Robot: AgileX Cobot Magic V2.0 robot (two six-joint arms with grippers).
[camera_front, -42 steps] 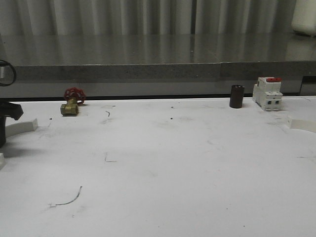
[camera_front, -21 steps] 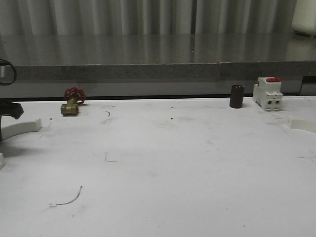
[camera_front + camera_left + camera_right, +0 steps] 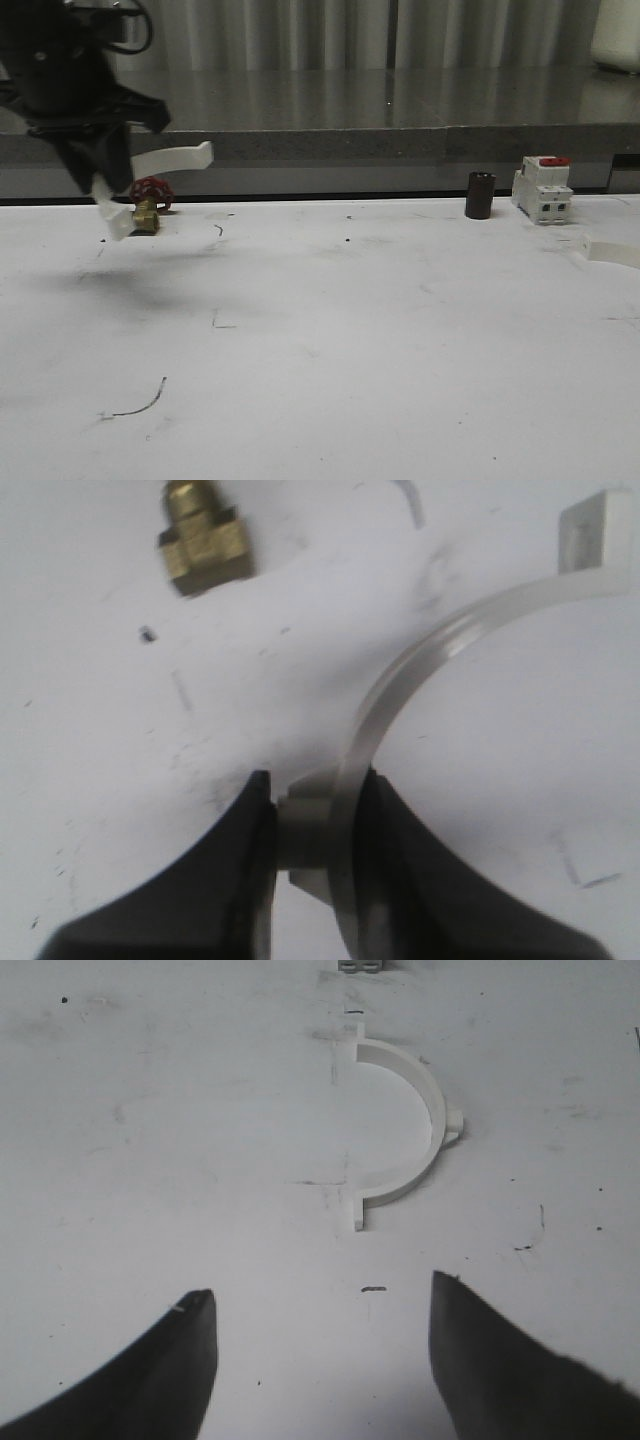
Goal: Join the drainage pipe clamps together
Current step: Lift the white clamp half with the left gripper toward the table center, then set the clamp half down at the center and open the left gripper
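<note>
Now | left gripper [image 3: 100,185] fingers clamped on lifted clamp half [image 3: 165,160] | right gripper [image 3: 320,1360] fingers spread, second half [image 3: 405,1125] lying just ahead on surface [image 3: 350,330], far right

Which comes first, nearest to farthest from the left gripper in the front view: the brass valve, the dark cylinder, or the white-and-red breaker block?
From the left gripper, holding a clamp half above the table's left side:
1. Brass valve, just below and beside it, at the back left.
2. Dark cylinder, far across at the back right.
3. White-and-red breaker block, just beyond the cylinder, farther right.
</note>
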